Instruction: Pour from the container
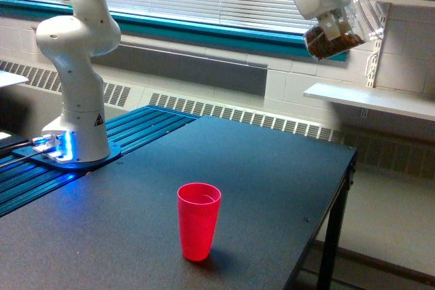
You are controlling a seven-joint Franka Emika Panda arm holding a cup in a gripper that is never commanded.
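The red cup [199, 221] stands upright on the dark surface [258, 168], near its front edge, and its mouth is open to the top. I cannot tell if something is inside it. The container [345, 28] is high above the red cup and well apart from it, toward the exterior view's right, at the top of the picture. It is a clear cup, tilted to its side, with the mouth pointing to the exterior view's right and a little up. Brown pieces lie in its lower end. The jaws of the gripper [334, 26] are clenched on the container, one finger [332, 24] crosses over its wall. The arm base [75, 100] stands far from the red cup, toward the exterior view's left, with blue light at its foot. A white shelf [370, 98] is on the wall, below the container
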